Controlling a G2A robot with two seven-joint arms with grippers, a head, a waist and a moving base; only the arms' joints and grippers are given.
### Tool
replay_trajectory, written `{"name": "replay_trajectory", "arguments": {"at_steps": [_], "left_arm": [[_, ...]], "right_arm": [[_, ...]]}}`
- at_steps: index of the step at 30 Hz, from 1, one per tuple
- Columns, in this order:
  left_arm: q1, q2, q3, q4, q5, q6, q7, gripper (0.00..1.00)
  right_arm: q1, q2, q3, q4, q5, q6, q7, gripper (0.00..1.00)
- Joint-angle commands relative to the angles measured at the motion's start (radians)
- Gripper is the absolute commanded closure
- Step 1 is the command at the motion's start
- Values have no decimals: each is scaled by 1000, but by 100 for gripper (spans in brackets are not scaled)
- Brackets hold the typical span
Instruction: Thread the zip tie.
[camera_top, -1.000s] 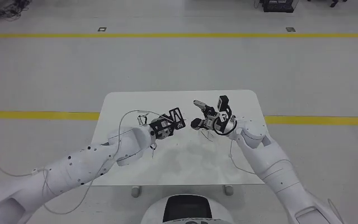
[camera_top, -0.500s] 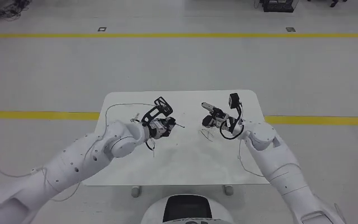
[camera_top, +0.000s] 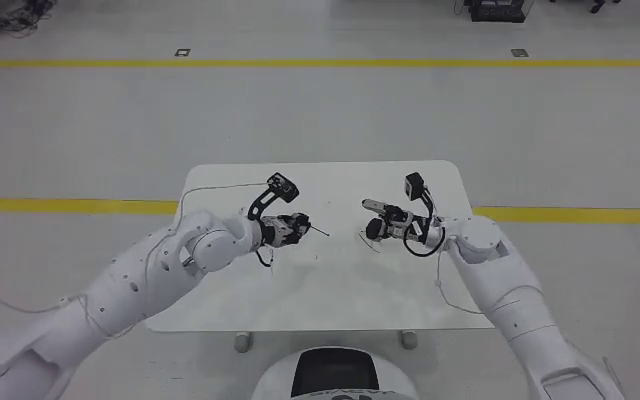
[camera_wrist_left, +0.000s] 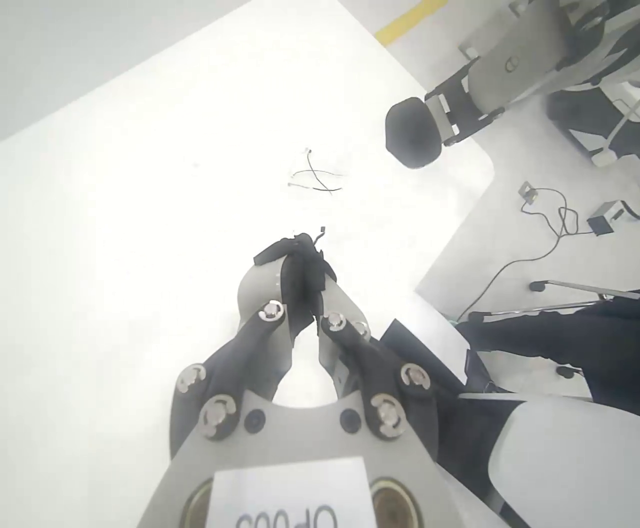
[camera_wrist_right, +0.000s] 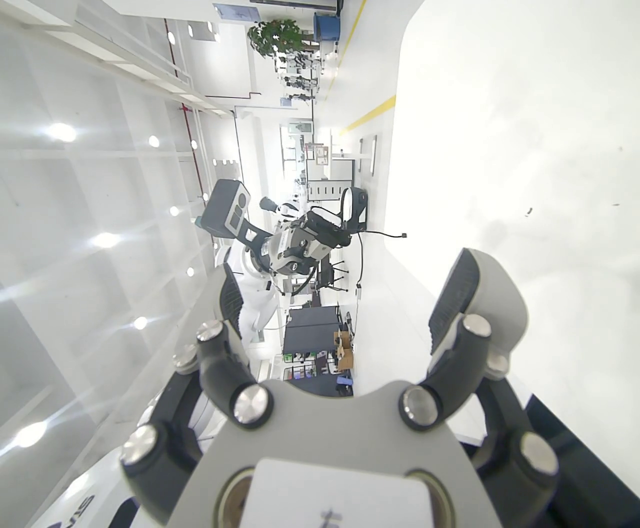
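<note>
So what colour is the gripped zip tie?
The zip tie is black, clearest in the right wrist view.

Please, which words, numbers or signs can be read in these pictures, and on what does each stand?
Left label, on the left claw: upside-down characters, cut by the picture's edge, not readable.
Right label, on the right claw: one cut mark, unreadable.
Wall notices behind: too small.

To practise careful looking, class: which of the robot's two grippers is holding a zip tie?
The left gripper: it is shut on a black zip tie whose end sticks out. The right gripper stands open and empty.
</note>
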Motion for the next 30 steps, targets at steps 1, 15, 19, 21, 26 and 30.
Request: {"name": "replay_trajectory", "arguments": {"at_steps": [1, 15, 19, 21, 26, 30], "left_arm": [[5, -1, -2, 7, -6, 7, 7, 100], [74, -37, -81, 164, -635, -28, -81, 100], [85, -49, -86, 196, -715, -47, -93, 100], [94, -56, -86, 212, -737, -41, -77, 100], [108, -68, -94, 234, -803, -42, -68, 100], [109, -70, -94, 237, -802, -40, -69, 100]], "right_arm": [[0, 0, 0, 0, 0, 0, 0, 0], [9, 4, 3, 104, 48, -230, 136, 0], [25, 0, -11, 132, 64, -263, 162, 0], [30, -2, -14, 145, 65, -263, 159, 0], [39, -8, -27, 156, 62, -263, 153, 0], [41, -10, -31, 161, 65, -263, 162, 0]]}}
